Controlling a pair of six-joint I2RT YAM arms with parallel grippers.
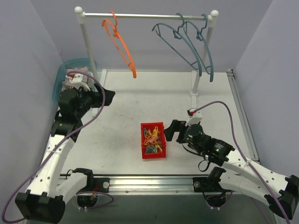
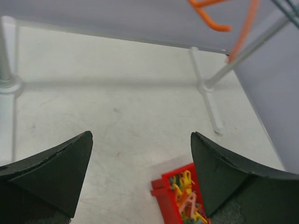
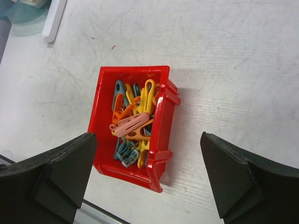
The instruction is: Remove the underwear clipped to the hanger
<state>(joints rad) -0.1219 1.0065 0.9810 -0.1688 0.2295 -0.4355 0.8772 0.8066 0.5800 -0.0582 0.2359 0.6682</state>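
Currently left end effector (image 2: 140, 140) and right end effector (image 3: 147, 139) gape wide, empty.

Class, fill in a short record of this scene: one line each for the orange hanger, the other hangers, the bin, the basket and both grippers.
orange hanger: on the rail, nothing clipped to it
teal hangers: two, further right on the rail
red bin: on the table, holds coloured clips
teal basket: rear left, cloth inside
left gripper: open, empty
right gripper: open, just right of the bin
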